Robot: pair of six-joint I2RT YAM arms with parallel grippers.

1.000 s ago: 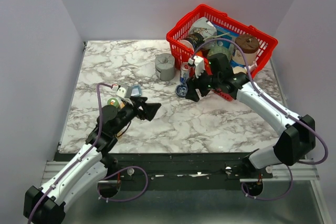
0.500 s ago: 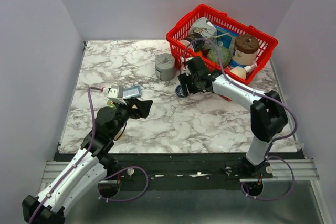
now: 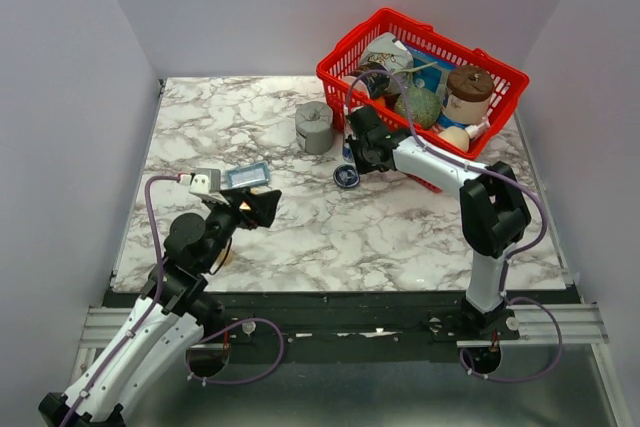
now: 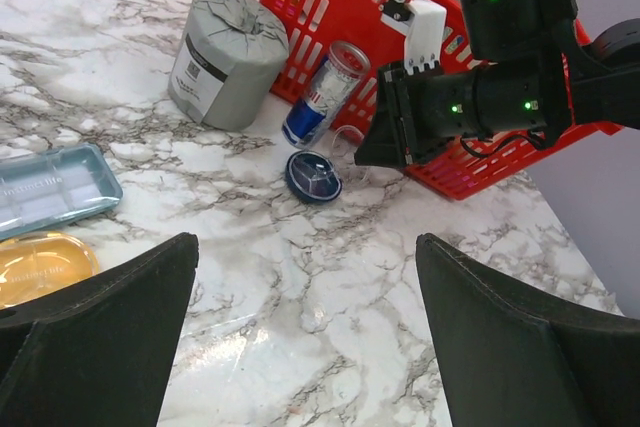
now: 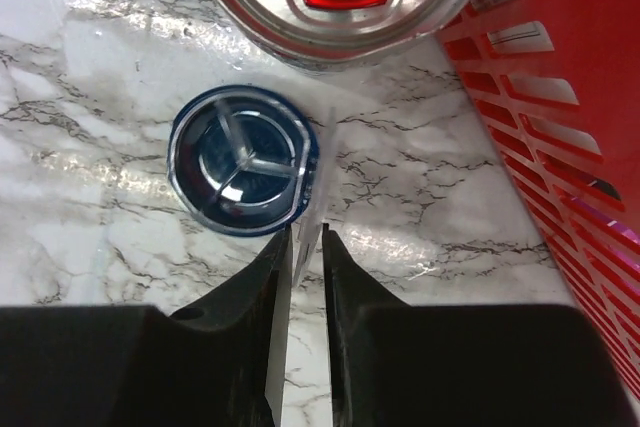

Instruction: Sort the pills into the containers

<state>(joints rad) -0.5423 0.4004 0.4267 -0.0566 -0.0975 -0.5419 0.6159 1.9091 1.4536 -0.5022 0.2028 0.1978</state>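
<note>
Obs., standing at the bench.

- Marble-patterned table: carries everything below.
- Red wire basket: far right corner, packed with jars and bottles.
- Right gripper: reaches in front of the basket's near wall, tips pointing down close to the tabletop. Fingers pressed together on a clear sliver, thin and see-through, seen edge-on. What the piece is, I cannot tell.
- Left gripper: hangs above the near left part of the table, well apart from the right one, jaws spread wide with nothing between them.
- Grey notched round block: upright, left of the basket.
- Drink can, blue and silver with a red tab end: standing upright beside the basket's foot, between the block and the right gripper.
- Blue-grey tray: flat, rectangular, on the left half of the table.
- Orange dish: shallow, just beside the tray on its near side, partly cut off at the wrist view's edge.
- Dark blue dish: round, pale three-spoke centre, flat on the marble just beside the can and just beside the right fingertips; contact there not clear.
</note>
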